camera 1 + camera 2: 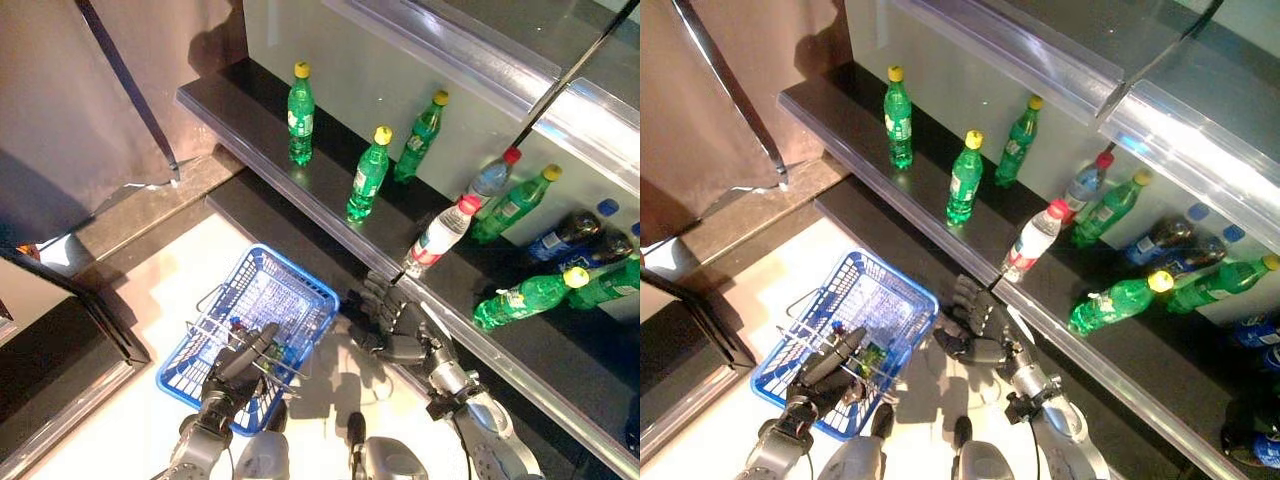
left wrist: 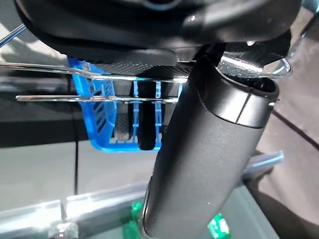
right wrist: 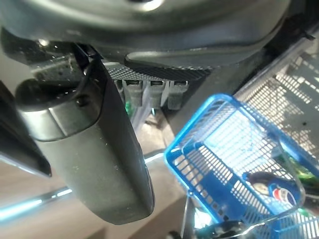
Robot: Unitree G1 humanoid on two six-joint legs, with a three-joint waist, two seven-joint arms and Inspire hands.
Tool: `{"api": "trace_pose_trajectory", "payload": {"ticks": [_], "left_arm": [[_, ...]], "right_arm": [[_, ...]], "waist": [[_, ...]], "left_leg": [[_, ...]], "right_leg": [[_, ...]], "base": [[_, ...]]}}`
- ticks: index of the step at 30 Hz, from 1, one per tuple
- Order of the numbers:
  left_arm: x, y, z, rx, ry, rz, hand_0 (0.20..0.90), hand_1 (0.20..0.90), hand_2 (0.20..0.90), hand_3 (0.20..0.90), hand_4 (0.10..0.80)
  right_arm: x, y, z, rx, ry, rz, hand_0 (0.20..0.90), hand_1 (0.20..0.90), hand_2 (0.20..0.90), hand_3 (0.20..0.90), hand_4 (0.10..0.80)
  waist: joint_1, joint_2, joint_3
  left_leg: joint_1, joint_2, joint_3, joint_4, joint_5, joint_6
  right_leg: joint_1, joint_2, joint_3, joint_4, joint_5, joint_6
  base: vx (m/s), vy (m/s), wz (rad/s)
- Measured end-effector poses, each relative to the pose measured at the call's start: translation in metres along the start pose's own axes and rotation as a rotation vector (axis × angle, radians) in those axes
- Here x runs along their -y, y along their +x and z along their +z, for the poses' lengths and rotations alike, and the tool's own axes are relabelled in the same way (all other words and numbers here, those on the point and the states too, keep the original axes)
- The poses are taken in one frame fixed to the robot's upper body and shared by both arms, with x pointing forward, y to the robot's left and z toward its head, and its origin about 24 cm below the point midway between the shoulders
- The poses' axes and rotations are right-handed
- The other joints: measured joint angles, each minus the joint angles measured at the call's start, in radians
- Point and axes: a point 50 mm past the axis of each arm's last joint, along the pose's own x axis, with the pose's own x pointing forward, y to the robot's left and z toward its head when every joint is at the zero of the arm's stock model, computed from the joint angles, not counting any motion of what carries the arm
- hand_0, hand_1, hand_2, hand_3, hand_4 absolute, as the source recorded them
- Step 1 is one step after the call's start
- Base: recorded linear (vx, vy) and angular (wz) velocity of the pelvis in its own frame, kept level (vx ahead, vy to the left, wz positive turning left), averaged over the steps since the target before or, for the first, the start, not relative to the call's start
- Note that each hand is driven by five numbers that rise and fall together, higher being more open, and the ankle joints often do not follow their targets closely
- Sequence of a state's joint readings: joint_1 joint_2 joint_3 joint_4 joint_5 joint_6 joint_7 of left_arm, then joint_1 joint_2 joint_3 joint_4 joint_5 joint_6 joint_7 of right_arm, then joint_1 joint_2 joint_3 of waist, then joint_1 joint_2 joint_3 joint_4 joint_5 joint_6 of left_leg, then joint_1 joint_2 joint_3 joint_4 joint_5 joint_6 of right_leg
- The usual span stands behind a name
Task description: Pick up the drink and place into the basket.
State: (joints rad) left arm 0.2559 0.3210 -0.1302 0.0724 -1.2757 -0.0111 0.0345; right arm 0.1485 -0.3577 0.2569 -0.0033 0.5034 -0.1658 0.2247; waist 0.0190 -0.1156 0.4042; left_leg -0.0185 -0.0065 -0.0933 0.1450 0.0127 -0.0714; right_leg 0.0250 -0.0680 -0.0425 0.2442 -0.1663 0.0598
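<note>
The blue basket (image 1: pixel 262 300) was held by its wire handles in the curled left hand (image 1: pixel 240 368), bottles seen inside. The right hand (image 1: pixel 392 322) was seen empty, fingers loosely spread, below the shelf (image 1: pixel 250 110) edge near a red-capped clear bottle (image 1: pixel 440 234).

Open floor (image 1: pixel 150 300) is lying left of the blue basket (image 1: pixel 300 285); bottles (image 1: pixel 368 175) are standing spaced along the shelf (image 1: pixel 250 130), leaving gaps between them

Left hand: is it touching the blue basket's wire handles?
Touching. In the left wrist view the left hand has its fingers curled over the wire handles of the blue basket, metal pressed against them.
</note>
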Motion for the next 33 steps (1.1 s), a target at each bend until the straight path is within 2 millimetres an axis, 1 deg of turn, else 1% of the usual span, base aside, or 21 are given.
{"api": "trace_pose_trajectory", "payload": {"ticks": [1,2,4,5,7,9,11,14,16,17,18,19,21,23,25,26,27,30,31,32,33], "left_arm": [[0.000,0.001,0.004,0.013,0.005,0.000,0.300,0.300,0.300,0.200,0.100],[-0.001,0.001,0.005,0.017,0.009,0.016,0.300,0.300,0.300,0.200,0.100],[-0.006,-0.002,0.003,0.026,-0.005,0.043,0.300,0.300,0.300,0.200,0.100],[-0.009,-0.005,0.002,0.035,-0.019,0.057,0.300,0.300,0.300,0.200,0.100],[-0.007,-0.005,-0.004,0.038,-0.073,0.052,0.300,0.300,0.300,0.200,0.100],[-0.004,-0.004,-0.008,0.047,-0.117,0.048,0.300,0.300,0.300,0.200,0.100],[-0.008,-0.007,-0.009,0.049,-0.125,0.066,0.300,0.300,0.300,0.200,0.100],[-0.025,-0.015,-0.010,0.062,-0.126,0.135,0.300,0.300,0.300,0.200,0.100],[-0.033,-0.019,-0.004,0.120,-0.176,0.170,0.300,0.300,0.300,0.200,0.100],[-0.035,-0.021,-0.007,0.122,-0.191,0.181,0.300,0.300,0.300,0.200,0.100],[-0.037,-0.022,-0.006,0.124,-0.199,0.191,0.300,0.300,0.300,0.200,0.100],[-0.039,-0.023,-0.005,0.119,-0.199,0.197,0.300,0.300,0.300,0.200,0.100],[-0.039,-0.021,0.001,0.120,-0.183,0.191,0.300,0.300,0.300,0.200,0.100],[-0.036,-0.018,0.003,0.111,-0.174,0.175,0.300,0.300,0.300,0.200,0.100],[-0.035,-0.017,0.004,0.112,-0.166,0.171,0.300,0.300,0.300,0.200,0.100],[-0.037,-0.018,0.006,0.115,-0.160,0.178,0.300,0.300,0.300,0.200,0.100],[-0.038,-0.018,0.008,0.121,-0.159,0.181,0.300,0.300,0.300,0.200,0.100],[-0.035,-0.018,0.016,0.122,-0.127,0.160,0.300,0.300,0.300,0.200,0.100],[-0.035,-0.019,0.017,0.123,-0.124,0.158,0.300,0.300,0.300,0.200,0.100],[-0.033,-0.019,0.015,0.119,-0.129,0.154,0.300,0.300,0.300,0.200,0.100],[-0.031,-0.019,0.014,0.117,-0.132,0.144,0.300,0.300,0.300,0.200,0.100]], "right_arm": [[-0.001,0.002,0.001,0.003,-0.003,0.009,0.900,0.900,0.900,0.900,0.800],[-0.001,0.003,0.002,0.006,-0.008,0.012,0.900,0.900,0.900,0.900,0.800],[0.000,0.002,0.001,-0.001,-0.011,0.012,0.900,0.900,0.900,0.900,0.800],[0.001,-0.001,0.001,-0.006,-0.014,0.013,0.900,0.900,0.900,0.900,0.800],[0.006,-0.009,0.000,-0.035,-0.042,0.012,0.900,0.900,0.900,0.900,0.800],[0.012,-0.013,-0.002,-0.060,-0.063,0.007,0.900,0.900,0.900,0.900,0.800],[0.014,-0.016,-0.005,-0.079,-0.062,-0.004,0.900,0.900,0.900,0.900,0.800],[0.017,-0.029,-0.013,-0.116,-0.043,-0.015,0.900,0.900,0.900,0.900,0.800],[0.021,-0.040,-0.016,-0.152,-0.039,-0.017,0.900,0.900,0.900,0.900,0.800],[0.025,-0.047,-0.016,-0.168,-0.042,-0.019,0.900,0.900,0.900,0.900,0.800],[0.025,-0.048,-0.017,-0.175,-0.039,-0.022,0.900,0.900,0.900,0.900,0.800],[0.022,-0.047,-0.017,-0.169,-0.035,-0.013,0.900,0.900,0.900,0.900,0.800],[0.014,-0.041,-0.010,-0.119,-0.017,0.008,0.900,0.900,0.900,0.900,0.800],[0.006,-0.034,-0.007,-0.072,0.021,0.007,0.900,0.900,0.900,0.900,0.800],[0.002,-0.029,-0.006,-0.037,0.045,0.006,0.900,0.900,0.900,0.900,0.800],[-0.003,-0.026,-0.004,-0.004,0.061,0.007,0.900,0.900,0.900,0.900,0.800],[-0.004,-0.023,-0.002,0.014,0.061,0.013,0.900,0.900,0.900,0.900,0.800],[-0.001,-0.025,0.002,0.021,0.037,0.011,0.900,0.900,0.900,0.900,0.800],[-0.001,-0.025,0.002,0.019,0.034,0.009,0.900,0.900,0.900,0.900,0.800],[0.002,-0.026,0.003,0.017,0.026,0.003,0.900,0.900,0.900,0.900,0.800],[0.004,-0.025,0.004,0.020,0.020,0.001,0.900,0.900,0.900,0.900,0.800]], "waist": [[0.014,-0.013,-0.006],[0.010,-0.012,-0.005],[0.037,-0.010,-0.004],[0.048,-0.003,-0.009],[0.047,0.032,-0.031],[0.049,0.055,-0.039],[0.066,0.071,-0.041],[0.086,0.089,-0.042],[0.085,0.100,-0.044],[0.071,0.122,-0.053],[0.062,0.110,-0.058],[0.062,0.090,-0.066],[0.058,0.047,-0.068],[0.059,0.031,-0.068],[0.066,0.024,-0.068],[0.077,0.022,-0.069],[0.084,0.023,-0.068],[0.078,0.007,-0.076],[0.083,0.003,-0.078],[0.085,0.001,-0.083],[0.087,0.005,-0.081]], "left_leg": [[-0.059,-0.007,0.014,0.105,-0.020,-0.029],[-0.117,-0.020,0.022,0.222,-0.020,-0.031],[-0.153,-0.026,0.030,0.335,0.014,-0.046],[-0.169,-0.033,0.037,0.366,0.026,-0.020],[-0.172,-0.029,0.053,0.276,-0.009,0.024],[-0.176,-0.025,0.049,0.173,-0.009,0.024],[-0.176,0.008,0.010,0.029,-0.003,0.018],[-0.178,0.067,-0.061,-0.042,0.008,-0.001],[-0.173,0.089,-0.065,0.010,0.004,0.004],[-0.165,0.105,-0.062,0.032,0.027,-0.012],[-0.167,0.082,-0.030,0.050,0.072,-0.015],[-0.169,0.046,-0.014,0.059,0.086,0.004],[-0.167,-0.023,0.025,0.060,0.066,0.047],[-0.135,-0.054,0.034,0.027,0.066,0.082],[-0.107,-0.060,0.043,0.003,0.067,0.095],[-0.082,-0.053,0.068,-0.032,0.071,0.111],[-0.069,-0.045,0.087,-0.058,0.076,0.112],[-0.069,-0.041,0.090,-0.080,0.083,0.107],[-0.069,-0.044,0.098,-0.084,0.085,0.104],[-0.060,-0.037,0.103,-0.095,0.093,0.093],[-0.058,-0.028,0.107,-0.101,0.098,0.086]], "right_leg": [[-0.057,0.023,0.004,0.099,-0.047,-0.049],[-0.067,0.022,0.018,0.142,-0.073,-0.070],[-0.053,0.022,0.039,0.161,-0.082,-0.082],[-0.026,0.020,0.047,0.151,-0.074,-0.095],[-0.023,0.039,0.046,0.135,-0.069,-0.102],[-0.023,0.058,0.052,0.129,-0.063,-0.113],[-0.008,0.088,0.081,0.109,-0.061,-0.118],[0.065,0.103,0.132,0.058,-0.067,-0.105],[0.106,0.091,0.159,0.051,-0.090,-0.060],[0.125,0.082,0.162,0.051,-0.120,-0.031],[0.133,0.048,0.171,0.058,-0.145,-0.009],[0.136,0.010,0.173,0.059,-0.160,0.014],[0.156,-0.068,0.149,0.036,-0.153,0.032],[0.145,-0.113,0.093,0.082,-0.113,0.065],[0.110,-0.131,0.062,0.151,-0.089,0.072],[0.072,-0.145,0.021,0.198,-0.071,0.072],[0.035,-0.137,-0.007,0.221,-0.074,0.069],[-0.016,-0.048,-0.026,0.144,-0.101,0.036],[-0.021,-0.037,-0.047,0.109,-0.093,0.024],[-0.024,-0.020,-0.063,0.087,-0.069,-0.012],[-0.019,-0.009,-0.064,0.064,-0.057,-0.017]], "base": [[0.168,-0.040,0.33],[0.165,-0.011,0.22],[0.240,0.075,-0.16],[0.392,0.185,-0.30],[0.422,0.238,0.00],[0.358,0.224,-0.10],[0.374,0.277,-0.44],[0.369,0.385,-0.58],[0.339,0.448,-0.36],[0.399,0.485,-0.17],[0.419,0.445,-0.16],[0.370,0.364,-0.20],[0.314,0.301,-0.11],[0.297,0.331,0.06],[0.239,0.272,-0.13],[0.227,0.222,-0.49],[0.156,0.106,-0.47],[0.075,0.010,-0.10],[-0.002,-0.037,-0.10],[-0.011,-0.048,-0.19],[-0.006,-0.066,-0.21]]}}
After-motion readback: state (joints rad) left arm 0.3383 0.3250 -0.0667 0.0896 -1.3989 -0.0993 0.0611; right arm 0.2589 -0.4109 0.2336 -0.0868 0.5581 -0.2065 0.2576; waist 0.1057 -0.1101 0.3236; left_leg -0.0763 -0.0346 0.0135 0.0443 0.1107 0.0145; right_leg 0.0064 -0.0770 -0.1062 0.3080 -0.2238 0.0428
